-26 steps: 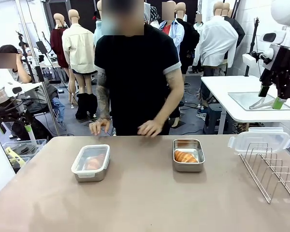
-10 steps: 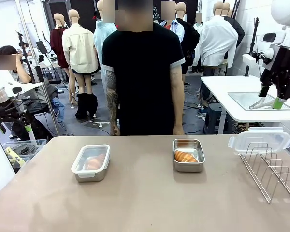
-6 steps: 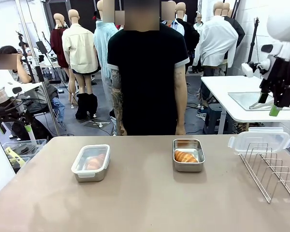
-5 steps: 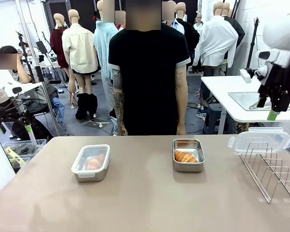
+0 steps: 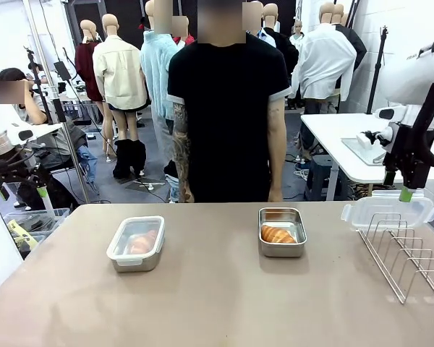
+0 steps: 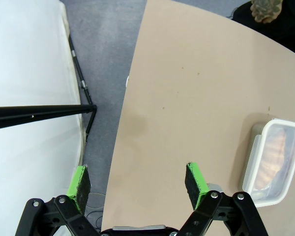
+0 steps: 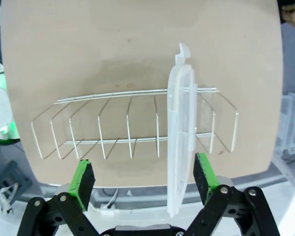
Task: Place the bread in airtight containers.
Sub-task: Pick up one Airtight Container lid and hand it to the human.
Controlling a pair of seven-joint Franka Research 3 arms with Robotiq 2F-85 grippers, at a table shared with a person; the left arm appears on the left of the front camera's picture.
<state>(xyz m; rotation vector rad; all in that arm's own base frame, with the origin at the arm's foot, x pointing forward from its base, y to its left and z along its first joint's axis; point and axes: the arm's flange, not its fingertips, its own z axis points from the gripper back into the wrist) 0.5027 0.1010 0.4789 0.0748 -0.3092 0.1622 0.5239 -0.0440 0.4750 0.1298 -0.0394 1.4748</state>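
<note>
On the tan table (image 5: 217, 289), the left-hand tin (image 5: 136, 243) has its clear lid on, and the croissant (image 5: 142, 242) under it reads as little more than an orange-pink blur through the plastic. The other tin (image 5: 282, 232) stands open toward the right, well apart from the first, with its croissant (image 5: 278, 234) lying in plain sight. The second lid (image 5: 388, 212) stands propped in the far end of the wire rack (image 5: 409, 253) at the table's right edge; from the right wrist it shows edge-on, so its far side is hidden. The right gripper (image 7: 143, 178) hangs above that lid, jaws spread wide and empty, its green pad (image 5: 404, 194) just over the rim, perhaps not quite touching. The left gripper (image 6: 136, 181) is off by the table's left edge, pointing down, fingers wide apart with nothing between them. The person (image 5: 228, 108) stands at the far side, arms down, hands cut off behind the table edge.
</note>
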